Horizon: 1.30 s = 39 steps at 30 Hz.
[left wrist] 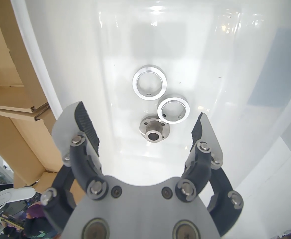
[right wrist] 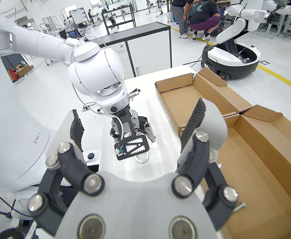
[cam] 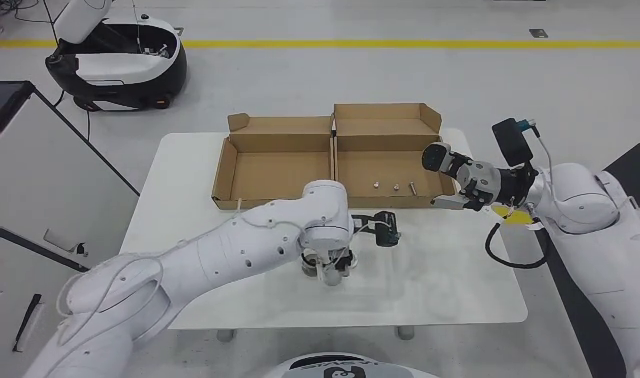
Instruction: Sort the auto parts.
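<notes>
- White table [cam: 455,278]: the work surface that carries everything listed below.
- Two open brown cardboard boxes, side by side along the table's far edge: left box [cam: 270,168], right box [cam: 385,158].
- Larger silver metal ring [left wrist: 149,96]: lies flat in a white tray on the table near its middle, toward the near edge.
- Smaller silver metal ring [left wrist: 173,121]: lies just beside the larger ring. It sits against the rim of the flanged hub; whether it overlaps that rim cannot be told.
- Flanged steel hub with a centre bore [left wrist: 145,128]: stands bore-up and is the nearest of the three parts to the left gripper.
- Small metal parts [cam: 397,187]: a short row on the floor of the right box, near its near wall. One of them is a bolt [right wrist: 238,207].
- Left gripper [left wrist: 140,111]: points down over the three loose parts. Its jaws are spread wide, with nothing between the pads, and the hub lies beneath the gap.
- Right gripper [right wrist: 138,109]: hangs at the right wall of the right box, by the table's right edge. Its jaws are wide apart and it holds nothing.
</notes>
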Tool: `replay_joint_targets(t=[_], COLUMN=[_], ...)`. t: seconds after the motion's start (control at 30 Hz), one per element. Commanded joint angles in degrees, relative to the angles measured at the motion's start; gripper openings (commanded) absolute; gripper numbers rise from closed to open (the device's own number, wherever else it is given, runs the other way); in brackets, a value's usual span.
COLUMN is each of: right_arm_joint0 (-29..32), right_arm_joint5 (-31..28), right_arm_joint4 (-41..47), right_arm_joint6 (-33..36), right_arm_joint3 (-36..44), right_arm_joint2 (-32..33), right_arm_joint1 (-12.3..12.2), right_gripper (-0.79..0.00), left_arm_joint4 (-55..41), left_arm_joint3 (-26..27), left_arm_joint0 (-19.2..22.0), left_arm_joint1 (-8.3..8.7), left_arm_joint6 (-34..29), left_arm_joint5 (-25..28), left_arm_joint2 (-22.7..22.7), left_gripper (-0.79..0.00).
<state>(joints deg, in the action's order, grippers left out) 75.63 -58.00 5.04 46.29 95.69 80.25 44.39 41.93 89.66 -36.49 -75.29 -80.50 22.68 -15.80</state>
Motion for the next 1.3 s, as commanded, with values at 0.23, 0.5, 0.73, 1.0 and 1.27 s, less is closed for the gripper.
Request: replay_joint_targets(t=[0.23,0.5,0.73,1.0,1.27], right_arm_joint0=[0.0,0.0,0.0,0.0,0.0], right_arm_joint5=[0.0,0.0,0.0,0.0,0.0], right_arm_joint4=[0.0,0.0,0.0,0.0,0.0], right_arm_joint6=[0.0,0.0,0.0,0.0,0.0], right_arm_joint3=[0.0,0.0,0.0,0.0,0.0], right_arm_joint2=[0.0,0.0,0.0,0.0,0.0], right_arm_joint1=[0.0,0.0,0.0,0.0,0.0], right_gripper=[0.0,0.0,0.0,0.0,0.0], left_arm_joint4=[-0.5,2.5,5.1,6.9,8.1], left_arm_joint3=[-4.1,-5.5,-6.5,-6.8,-7.2], left_arm_joint0=[0.3,-0.4,-1.3,-2.0,-2.8], left_arm_joint1=[-2.4,-2.9,-3.18,-3.3,-3.4], left_arm_joint6=[0.8,4.3,4.8,4.4,4.6], left_arm_joint5=[0.9,2.0,2.4,2.5,2.7], left_arm_joint2=[1.9,2.0,2.5,2.3,1.9], left_gripper=[-0.326,-0.385,-0.449,-0.468,-0.499])
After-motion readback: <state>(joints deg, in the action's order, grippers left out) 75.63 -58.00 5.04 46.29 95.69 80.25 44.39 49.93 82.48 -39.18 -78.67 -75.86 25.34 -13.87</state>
